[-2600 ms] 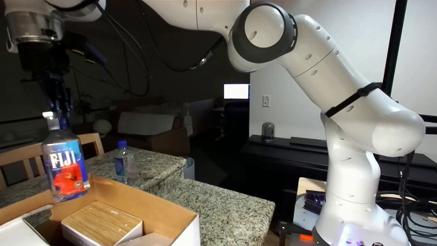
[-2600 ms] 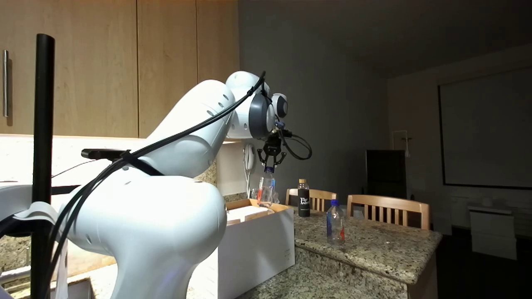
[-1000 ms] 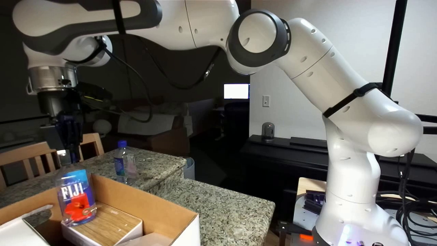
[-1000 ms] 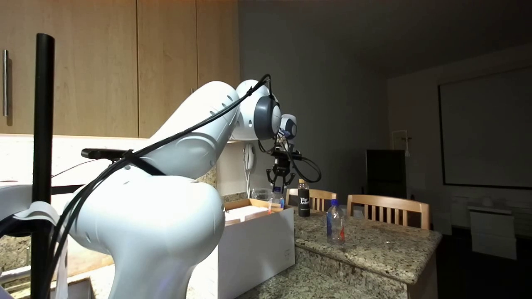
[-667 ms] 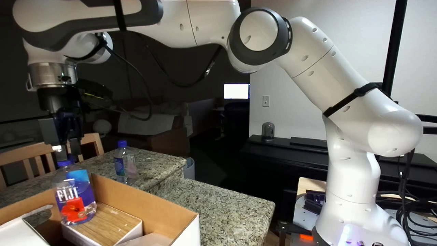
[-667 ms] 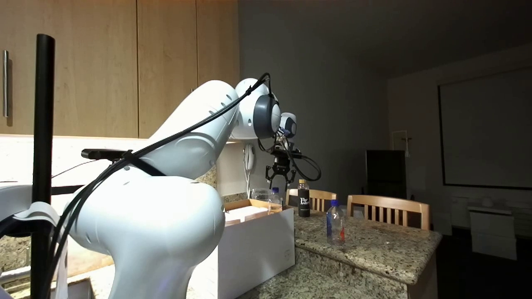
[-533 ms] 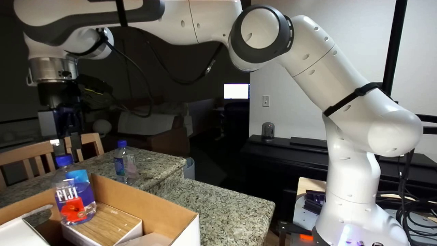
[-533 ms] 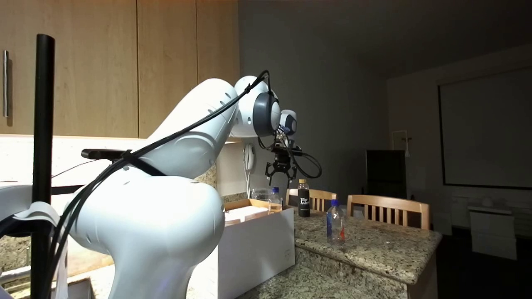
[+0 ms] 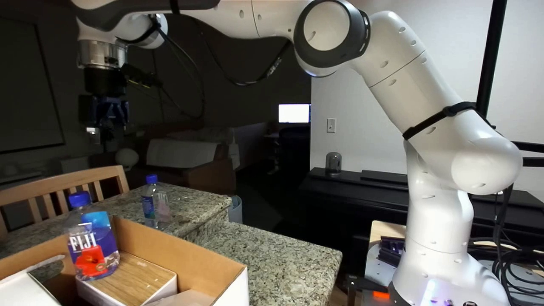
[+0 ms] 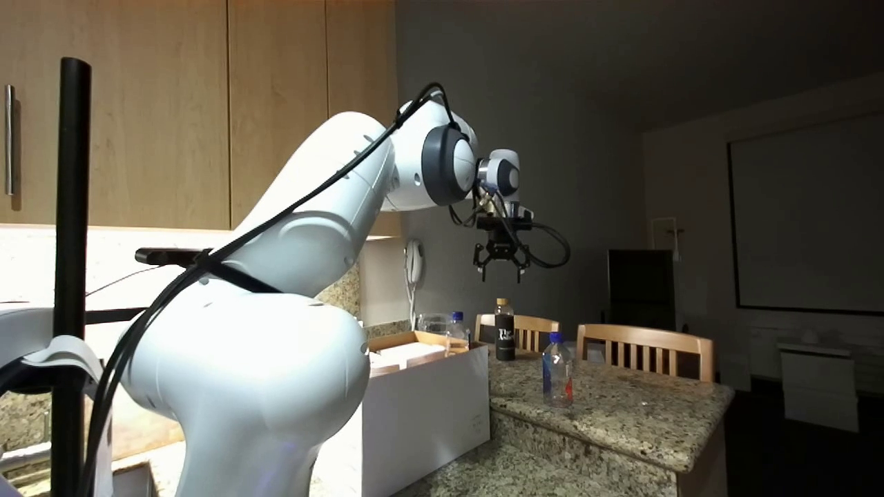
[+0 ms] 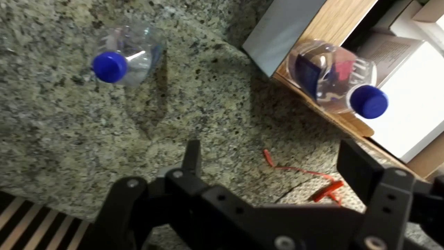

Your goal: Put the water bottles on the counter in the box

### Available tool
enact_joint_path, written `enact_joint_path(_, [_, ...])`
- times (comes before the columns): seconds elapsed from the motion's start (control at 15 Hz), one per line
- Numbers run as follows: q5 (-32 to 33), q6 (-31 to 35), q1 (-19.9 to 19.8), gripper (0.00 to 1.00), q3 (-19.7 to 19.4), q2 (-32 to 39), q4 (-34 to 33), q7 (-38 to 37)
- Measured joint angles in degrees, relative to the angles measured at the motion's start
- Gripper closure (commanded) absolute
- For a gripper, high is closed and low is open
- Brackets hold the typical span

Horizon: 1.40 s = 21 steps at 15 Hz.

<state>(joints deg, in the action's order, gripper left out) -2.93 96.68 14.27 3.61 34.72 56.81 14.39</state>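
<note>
One water bottle, blue-capped with a blue-and-red label, stands slightly tilted in the box, near a corner. The same bottle appears inside the rim at the upper right of the wrist view. Another water bottle is upright on the raised granite counter; from above, this bottle lies left of the box. My gripper hangs high over the counter, wide open, apart from both bottles. In the wrist view only granite and a red cord show between the fingers.
A wood-grained package and white cartons fill part of the box. Behind the counter are wooden chairs. A dark bottle with a tan cap stands near the box. The red cord lies on the granite.
The gripper has opened and let go of the bottle, which was lowered into the box and stays there. The arm has since risen and moved right in both exterior views, away from the box.
</note>
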Motion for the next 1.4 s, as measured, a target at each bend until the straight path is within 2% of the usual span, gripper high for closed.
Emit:
enact_joint_path(0.27, [0.00,5.45,-2.41,0.00,-3.98,0.46,0.21,-5.82])
enact_joint_path(0.6, [-0.03,6.37,-4.45,0.00,-7.26,3.87,0.15,-12.07])
enact_joint_path(0.8, [-0.12,4.44,-4.65,0.00,-7.67,6.34,-0.16,-14.24])
enact_joint_path(1.13, [-1.04,-3.81,-4.64,0.00,-7.59,9.96,-2.70,-16.07])
enact_joint_path(1.4, [-1.45,-4.70,-4.65,0.00,-7.59,11.91,-4.61,-16.08])
